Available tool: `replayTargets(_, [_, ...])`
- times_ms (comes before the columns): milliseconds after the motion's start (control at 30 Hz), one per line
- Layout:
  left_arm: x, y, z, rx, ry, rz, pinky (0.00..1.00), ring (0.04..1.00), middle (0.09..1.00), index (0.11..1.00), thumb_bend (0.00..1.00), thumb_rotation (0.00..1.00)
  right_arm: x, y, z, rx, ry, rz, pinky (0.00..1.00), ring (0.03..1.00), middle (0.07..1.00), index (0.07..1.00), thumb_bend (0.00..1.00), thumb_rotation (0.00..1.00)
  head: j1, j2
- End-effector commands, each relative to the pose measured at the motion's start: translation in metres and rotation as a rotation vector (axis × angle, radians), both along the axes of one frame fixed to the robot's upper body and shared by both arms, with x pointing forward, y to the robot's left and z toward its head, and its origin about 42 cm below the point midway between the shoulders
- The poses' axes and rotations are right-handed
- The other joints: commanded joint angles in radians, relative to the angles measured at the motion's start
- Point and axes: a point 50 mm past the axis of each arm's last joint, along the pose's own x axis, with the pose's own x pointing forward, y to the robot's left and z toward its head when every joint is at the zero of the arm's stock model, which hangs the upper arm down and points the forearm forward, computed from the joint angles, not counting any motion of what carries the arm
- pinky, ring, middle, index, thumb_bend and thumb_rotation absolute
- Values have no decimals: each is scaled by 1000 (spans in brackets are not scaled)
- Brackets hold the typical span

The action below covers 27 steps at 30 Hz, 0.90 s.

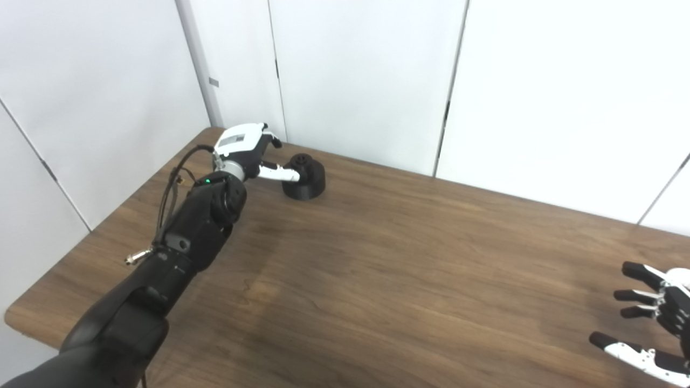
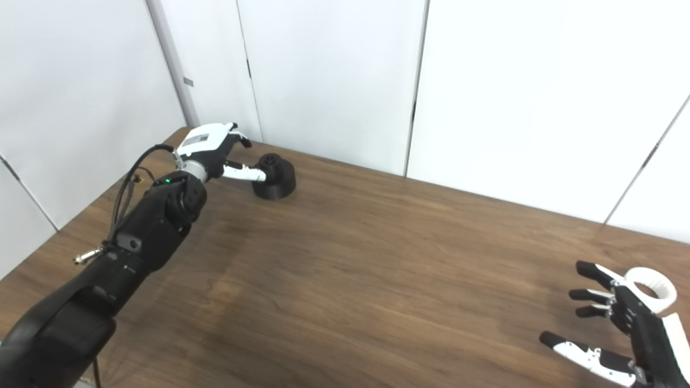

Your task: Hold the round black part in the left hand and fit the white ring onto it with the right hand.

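Early stage. Left hand (image 2: pixel 215 151) reaches the black part (image 2: pixel 275 178), thumb touching, not yet gripped or lifted off the bench (image 2: pixel 377 269). Right hand (image 2: pixel 614 323) spread wide, empty; white ring (image 2: pixel 655 288) just behind it. Fitting remains.

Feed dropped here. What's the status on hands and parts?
Left hand open, fingers at black part, not lifted. Right hand open beside white ring on table. Nothing between them.

The right hand (image 2: pixel 620 328) is cut off by the picture's lower right corner, and it partly hides the white ring (image 2: pixel 655 288) just behind it. The left hand (image 1: pixel 248 151) leaves the round black part's (image 1: pixel 306 180) near side in view, so it can be seen that the part is not gripped.
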Motion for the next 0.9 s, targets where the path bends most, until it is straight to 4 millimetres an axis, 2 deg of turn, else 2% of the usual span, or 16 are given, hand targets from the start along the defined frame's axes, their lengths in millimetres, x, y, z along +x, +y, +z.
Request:
replayTargets(0, [13, 1, 33, 15, -81, -11, 1000, 1000, 1000, 782, 1000, 615, 4, -1, 20, -8, -77, 10, 570, 676, 814, 783, 693, 0, 1, 1])
replayTargets(533, [13, -17, 13, 25, -31, -31, 1000, 1000, 1000, 779, 1000, 574, -2, -4, 23, -11, -58, 4, 568, 676, 818, 791, 691, 23, -9, 16])
replayTargets(867, [14, -19, 7, 10, -43, -36, 1000, 1000, 1000, 780, 1000, 548, -5, -6, 22, -14, -54, 12, 568, 678, 814, 789, 691, 16, -8, 22])
